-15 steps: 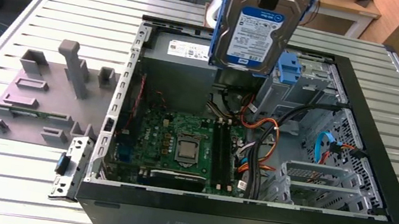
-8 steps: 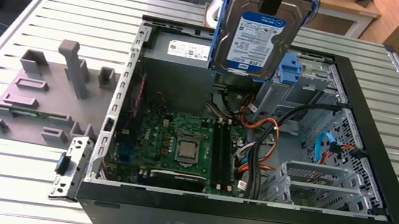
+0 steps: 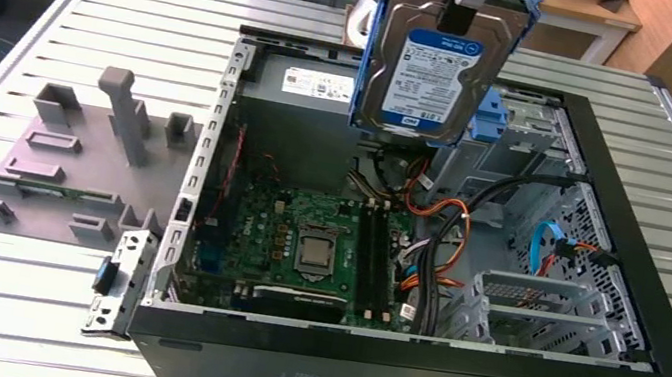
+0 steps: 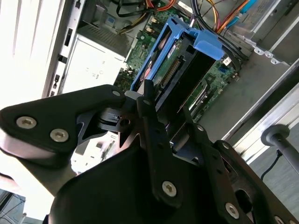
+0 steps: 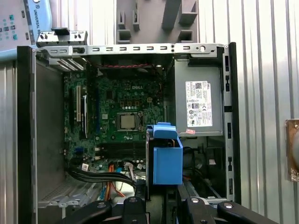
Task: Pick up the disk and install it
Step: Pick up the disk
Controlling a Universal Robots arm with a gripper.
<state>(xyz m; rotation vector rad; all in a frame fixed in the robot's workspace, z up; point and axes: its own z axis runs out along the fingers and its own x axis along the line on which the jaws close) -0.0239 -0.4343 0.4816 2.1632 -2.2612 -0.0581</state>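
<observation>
Closest to the lens in the second wrist view, the jaws are closed tight on one end of the disk (image 4: 182, 79), with the black linkages on either side of it and nothing else in their hold. The disk's blue carrier bracket (image 4: 205, 44) frames the far end.

In the exterior view the disk (image 3: 433, 72) hangs upright, label facing the camera, raised over the rear part of the open computer case (image 3: 416, 368). Its lower edge sits over the grey power supply box (image 3: 305, 84), and a blue latch piece (image 3: 493, 117) stands just beside it on the exterior view's right. Whether the disk touches anything below cannot be told.

In the first wrist view the carrier bracket (image 5: 167, 158) is seen end-on, beside the power supply box (image 5: 198, 100) and near the motherboard (image 5: 124, 116).

Inside the case lie the green motherboard (image 3: 300, 244), a bundle of orange and black cables (image 3: 446, 221) and a metal drive cage (image 3: 546, 313). The case rests on a slatted metal desk (image 3: 18, 321). A grey fixture (image 3: 71, 157) with upright blocks sits on the desk just beside the case, on the exterior view's left.
</observation>
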